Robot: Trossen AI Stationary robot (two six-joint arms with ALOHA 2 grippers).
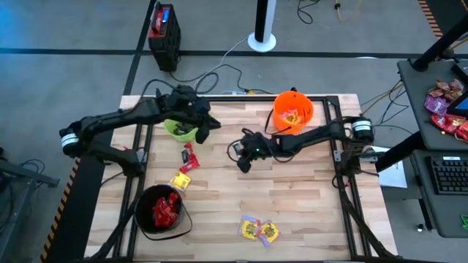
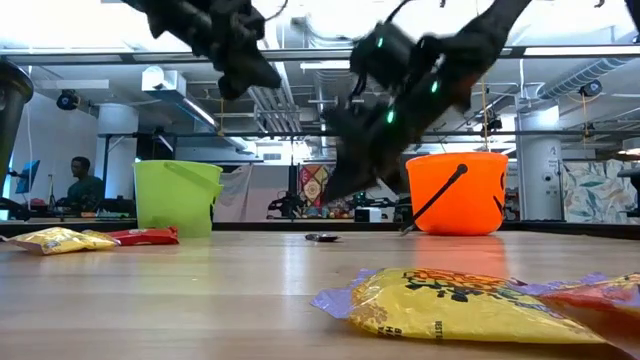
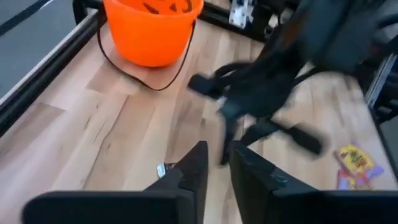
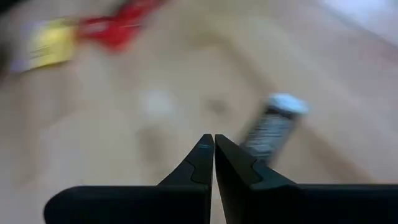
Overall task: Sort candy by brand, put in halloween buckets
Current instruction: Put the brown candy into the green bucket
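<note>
- The table (image 1: 292, 204) is pale wood in glued strips, smooth, with a soft sheen seen in the low view.
- The orange bucket (image 1: 294, 111) looks like smooth, slightly glossy plastic; a thin dark wire handle (image 2: 432, 201) hangs down its front.
- The green bucket (image 2: 177, 197) is matt-looking lime plastic.
- The black bucket (image 1: 159, 211) is dark plastic with a thin wire handle.
- The yellow candy (image 2: 455, 304) nearest the low camera has a crinkled, shiny film wrapper with printed marks.
- The red candy (image 1: 191, 159) wrappers look glossy.
- The dark candy (image 4: 272, 130) has a silvery, foil-like end.
- The left pincer (image 3: 216, 163) and the right pincer (image 4: 213, 144) have matt black fingers that look like plastic.
- The floor (image 1: 66, 80) around the table is dull grey, with a mottled look.
</note>
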